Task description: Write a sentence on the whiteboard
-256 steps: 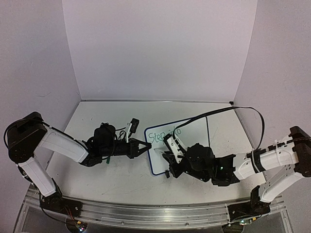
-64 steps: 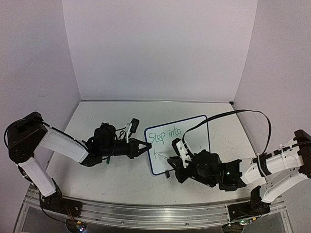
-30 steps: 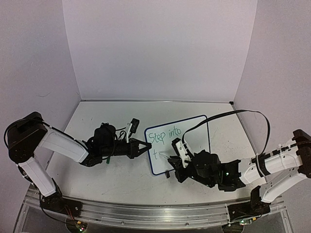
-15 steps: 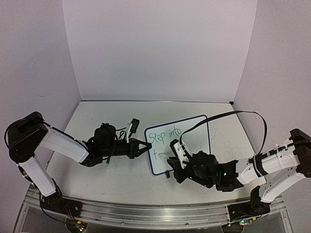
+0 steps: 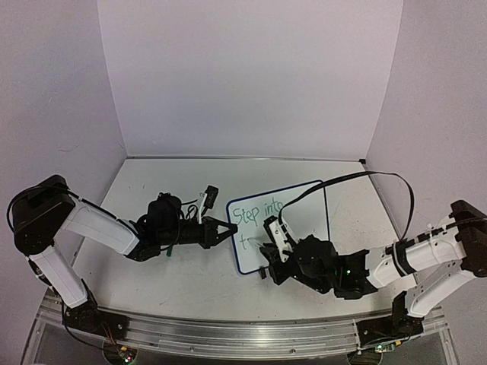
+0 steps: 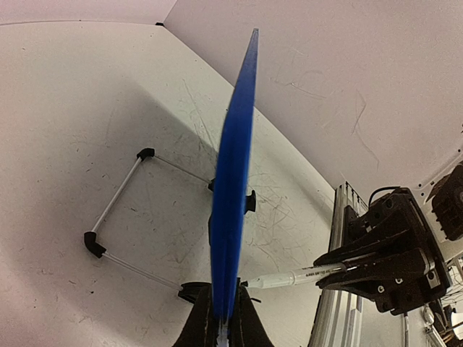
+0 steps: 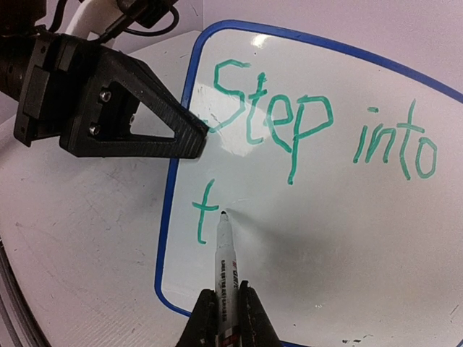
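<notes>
Two lines where lately one: the sentence (image 7: 296, 137) on the whiteboard (image 7: 347, 238), propped on the table (image 5: 175, 289), gains a green "t" under "Step into", second line barely begun, my left jaws pinching its blue rim, my right jaws closed around the marker (image 7: 226, 275), tip beside that "t".

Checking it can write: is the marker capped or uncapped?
Uncapped: the marker shows a bare tip at the whiteboard, beside the green t.
</notes>
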You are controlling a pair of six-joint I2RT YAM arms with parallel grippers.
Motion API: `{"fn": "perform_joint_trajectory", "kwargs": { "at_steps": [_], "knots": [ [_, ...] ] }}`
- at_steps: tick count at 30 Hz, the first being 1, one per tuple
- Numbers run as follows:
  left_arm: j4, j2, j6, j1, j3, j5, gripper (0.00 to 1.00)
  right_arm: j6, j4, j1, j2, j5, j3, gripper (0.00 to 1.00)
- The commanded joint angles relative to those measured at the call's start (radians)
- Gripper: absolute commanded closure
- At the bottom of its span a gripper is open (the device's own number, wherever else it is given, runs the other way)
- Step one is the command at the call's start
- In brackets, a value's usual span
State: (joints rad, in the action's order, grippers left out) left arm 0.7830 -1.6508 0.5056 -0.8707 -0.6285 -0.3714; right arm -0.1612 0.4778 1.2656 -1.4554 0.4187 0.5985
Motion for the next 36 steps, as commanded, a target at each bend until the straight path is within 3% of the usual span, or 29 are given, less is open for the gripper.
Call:
{"fn": "perform_joint_trajectory", "kwargs": {
  "at_steps": [1, 36],
  "knots": [
    [-0.044, -0.015, -0.001, -0.007, -0.018, 0.023, 1.0, 0.007, 0.021, -0.001, -0.028, 0.022, 0.043, 1.0],
    [-0.045, -0.001, -0.004, -0.007, -0.014, 0.031, 1.0, -0.066, -0.058, -0.001, -0.013, -0.013, -0.003, 1.0]
  ]
}}
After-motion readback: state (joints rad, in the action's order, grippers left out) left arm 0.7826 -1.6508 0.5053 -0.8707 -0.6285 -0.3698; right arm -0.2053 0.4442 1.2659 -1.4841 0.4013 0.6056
